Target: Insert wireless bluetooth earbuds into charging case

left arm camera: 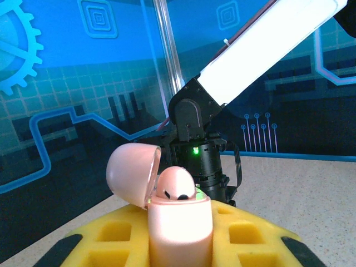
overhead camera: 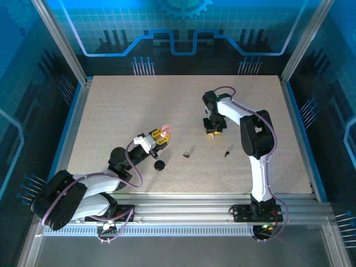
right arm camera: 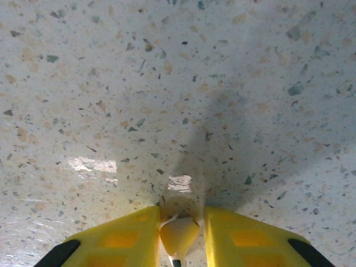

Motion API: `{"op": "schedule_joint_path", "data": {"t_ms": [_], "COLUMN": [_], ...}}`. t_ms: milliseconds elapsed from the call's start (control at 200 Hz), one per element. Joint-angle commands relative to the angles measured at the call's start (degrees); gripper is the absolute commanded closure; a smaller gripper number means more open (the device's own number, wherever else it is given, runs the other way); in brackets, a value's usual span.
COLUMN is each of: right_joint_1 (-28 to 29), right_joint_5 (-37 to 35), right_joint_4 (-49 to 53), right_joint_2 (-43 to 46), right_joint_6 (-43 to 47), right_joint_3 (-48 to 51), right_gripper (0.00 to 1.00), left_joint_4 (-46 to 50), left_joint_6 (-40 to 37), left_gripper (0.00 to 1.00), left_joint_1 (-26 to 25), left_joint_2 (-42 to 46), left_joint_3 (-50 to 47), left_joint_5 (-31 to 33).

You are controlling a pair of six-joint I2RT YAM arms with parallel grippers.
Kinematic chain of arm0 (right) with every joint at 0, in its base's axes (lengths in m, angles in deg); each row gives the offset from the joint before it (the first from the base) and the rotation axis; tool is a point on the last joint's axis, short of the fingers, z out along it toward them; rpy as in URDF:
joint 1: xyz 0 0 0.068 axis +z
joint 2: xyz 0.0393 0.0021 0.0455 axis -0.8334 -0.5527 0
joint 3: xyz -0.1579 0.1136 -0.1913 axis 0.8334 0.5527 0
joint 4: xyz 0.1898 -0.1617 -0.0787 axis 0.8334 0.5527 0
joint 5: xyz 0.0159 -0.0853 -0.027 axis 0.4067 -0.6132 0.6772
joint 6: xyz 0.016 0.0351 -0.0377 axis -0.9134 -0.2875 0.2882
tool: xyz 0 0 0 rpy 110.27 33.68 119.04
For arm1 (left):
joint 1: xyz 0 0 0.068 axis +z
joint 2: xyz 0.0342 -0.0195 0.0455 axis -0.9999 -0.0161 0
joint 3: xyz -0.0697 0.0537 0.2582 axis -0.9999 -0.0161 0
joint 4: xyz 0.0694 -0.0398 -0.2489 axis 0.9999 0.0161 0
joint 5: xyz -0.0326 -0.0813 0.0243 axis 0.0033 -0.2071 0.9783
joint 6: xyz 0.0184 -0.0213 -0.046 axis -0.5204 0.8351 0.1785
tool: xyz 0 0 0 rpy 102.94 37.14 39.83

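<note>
My left gripper (overhead camera: 158,137) is shut on a pale pink charging case (left arm camera: 179,228), which stands upright between its yellow fingers (left arm camera: 111,233). The case's lid (left arm camera: 131,172) hangs open to the left, and one pink earbud (left arm camera: 177,184) sits in the case. My right gripper (right arm camera: 181,212) is closing on the other pale pink earbud (right arm camera: 179,233) just above the table; in the top view it hangs at the right of centre (overhead camera: 213,129). Two black earbuds (overhead camera: 189,152) (overhead camera: 227,152) lie on the table, and a small round black case (overhead camera: 159,165) lies near my left arm.
The speckled beige table (overhead camera: 111,111) is fenced by metal posts and blue panels. My right arm's white link (left arm camera: 267,44) and black wrist (left arm camera: 208,161) rise just behind the pink case in the left wrist view.
</note>
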Motion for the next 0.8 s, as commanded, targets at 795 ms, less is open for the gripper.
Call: {"op": "schedule_joint_path", "data": {"t_ms": [795], "right_joint_1": [1.70], "right_joint_5": [9.93], "right_joint_4": [-18.11], "right_joint_2": [24.72], "right_joint_6": [-6.60], "right_joint_3": [15.43], "right_gripper": [0.79], "left_joint_4": [-1.92], "left_joint_6": [-0.10], "left_gripper": [0.89], "left_joint_1": [-0.36], "left_joint_2": [-3.96], "left_joint_3": [1.38], "left_joint_5": [1.29]}}
